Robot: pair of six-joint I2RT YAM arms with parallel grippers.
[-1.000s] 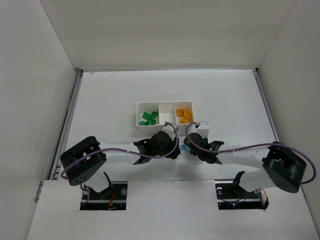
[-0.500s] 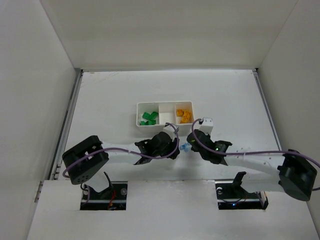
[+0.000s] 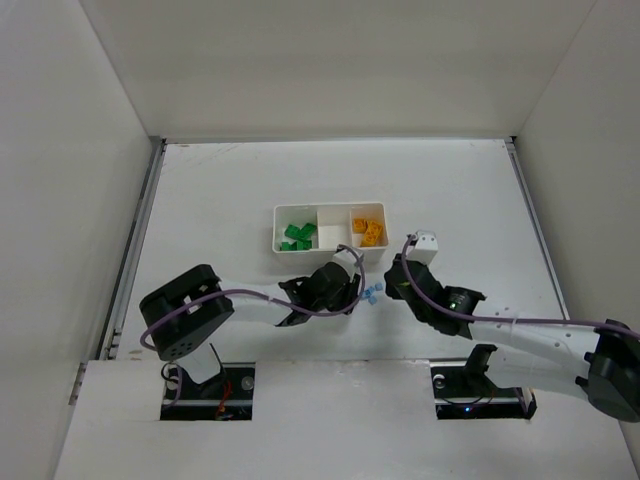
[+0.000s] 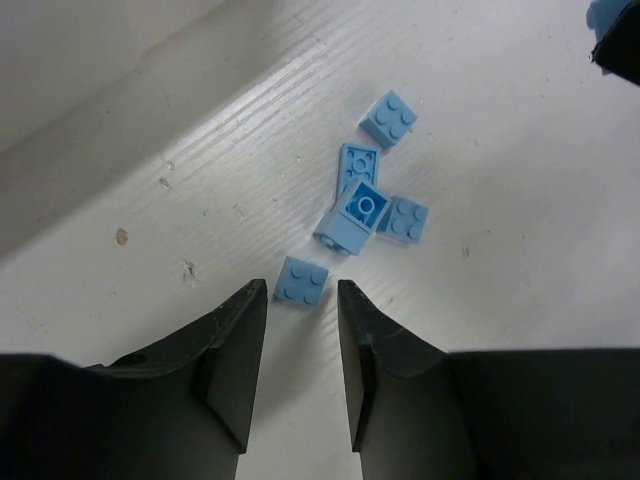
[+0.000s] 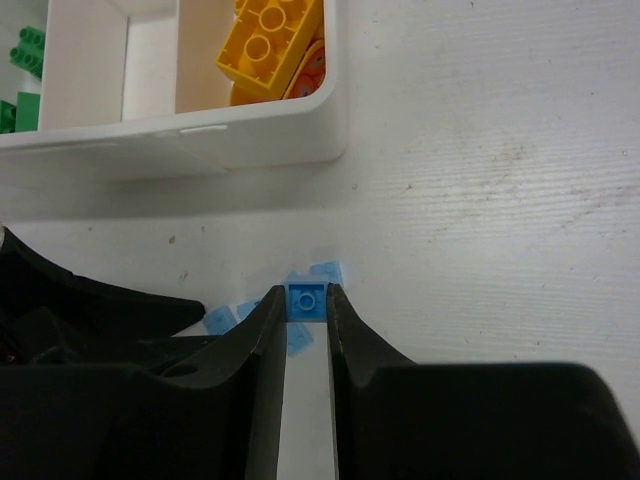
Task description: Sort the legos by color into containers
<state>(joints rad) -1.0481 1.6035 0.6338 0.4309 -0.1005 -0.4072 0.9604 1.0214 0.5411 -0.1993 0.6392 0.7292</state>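
White tabletop (image 3: 220, 200) inside a white-walled booth carries everything. Nearest, the left gripper (image 4: 300, 312) hangs with its jaws a narrow gap apart and nothing between them. One light blue lego (image 4: 301, 281) lies just past its tips, with a cluster of light blue legos (image 4: 372, 200) beyond. Beside it the right gripper (image 5: 305, 318) is pinched tight on a single blue lego (image 5: 305, 299). Farther back sits the three-compartment tray (image 5: 200, 140), with green legos (image 3: 297, 236) in its left compartment and yellow-orange legos (image 5: 268, 35) in its right.

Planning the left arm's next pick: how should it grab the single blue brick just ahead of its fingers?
Pinch the blue brick across two opposite side walls, straight down from above: it lies flat, studs up, clear of the other bricks.
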